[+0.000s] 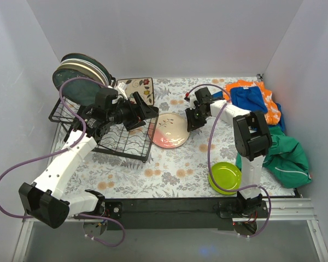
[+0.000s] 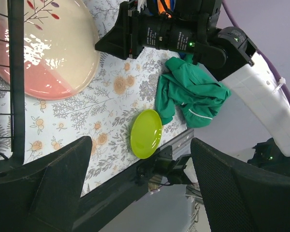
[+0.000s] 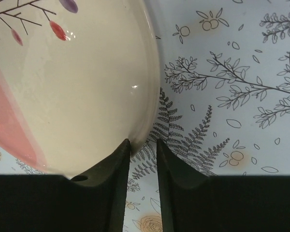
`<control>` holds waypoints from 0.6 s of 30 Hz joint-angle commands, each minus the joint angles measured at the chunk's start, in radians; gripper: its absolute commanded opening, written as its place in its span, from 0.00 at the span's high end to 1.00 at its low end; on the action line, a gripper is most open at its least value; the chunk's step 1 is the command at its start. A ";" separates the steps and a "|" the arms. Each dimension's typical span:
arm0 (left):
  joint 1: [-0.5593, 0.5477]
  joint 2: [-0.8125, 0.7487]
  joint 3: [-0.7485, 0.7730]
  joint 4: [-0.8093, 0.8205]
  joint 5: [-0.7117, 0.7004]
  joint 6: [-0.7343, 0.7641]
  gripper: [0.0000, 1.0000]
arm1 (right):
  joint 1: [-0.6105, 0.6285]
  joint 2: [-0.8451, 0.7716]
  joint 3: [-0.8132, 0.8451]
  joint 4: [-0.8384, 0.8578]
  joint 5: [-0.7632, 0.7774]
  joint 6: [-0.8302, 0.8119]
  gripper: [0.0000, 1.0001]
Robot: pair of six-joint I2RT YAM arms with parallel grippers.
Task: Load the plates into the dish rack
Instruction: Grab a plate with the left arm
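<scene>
Seemingly right gripper (image 3: pixel 143 143), jaws narrow, touches pink-cream plate (image 3: pixel 72 87) rim; left gripper (image 2: pixel 139 144) open.

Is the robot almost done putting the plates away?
Getting there. Several plates already stand in the dish rack. The right gripper has its jaws around the rim of the pink-cream plate, which lies on the table. The lime green plate waits untouched near the front edge.
</scene>
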 commanded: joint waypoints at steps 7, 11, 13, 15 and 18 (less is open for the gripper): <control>-0.003 0.033 -0.011 0.036 0.004 -0.055 0.18 | -0.082 -0.007 -0.075 -0.002 0.098 -0.004 0.89; -0.011 0.071 -0.014 0.071 0.040 -0.069 0.18 | -0.139 -0.045 -0.122 -0.014 0.106 -0.016 0.91; -0.026 0.106 -0.010 0.082 0.050 -0.073 0.18 | -0.170 -0.060 -0.139 -0.019 0.118 -0.068 0.92; -0.045 0.155 0.001 0.085 0.054 -0.073 0.18 | -0.190 -0.082 -0.160 -0.025 0.128 -0.093 0.92; -0.089 0.215 0.021 0.085 0.054 -0.064 0.18 | -0.231 -0.105 -0.176 -0.025 0.145 -0.122 0.92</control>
